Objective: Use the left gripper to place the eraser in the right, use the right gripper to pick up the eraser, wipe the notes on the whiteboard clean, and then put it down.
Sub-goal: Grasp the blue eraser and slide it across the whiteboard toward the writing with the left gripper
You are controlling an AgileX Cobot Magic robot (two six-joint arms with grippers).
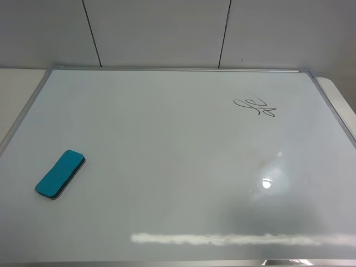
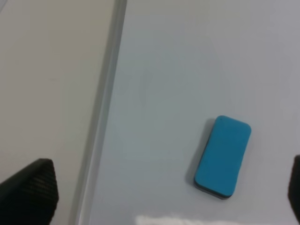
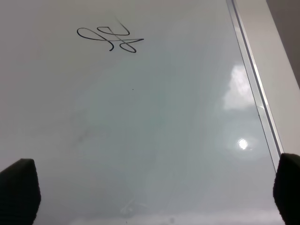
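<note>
Left gripper (image 2: 161, 187) — jaws spread wide, empty — hovers above the eraser (image 2: 223, 156); first step pending, likely next: descend, straddle it, close.

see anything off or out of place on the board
Nothing stands out. The eraser lies flat and undamaged, skewed to the frame, near the left edge of the whiteboard. The notes sit unsmudged toward the far right. The bright patches near the front are only glare.
</note>
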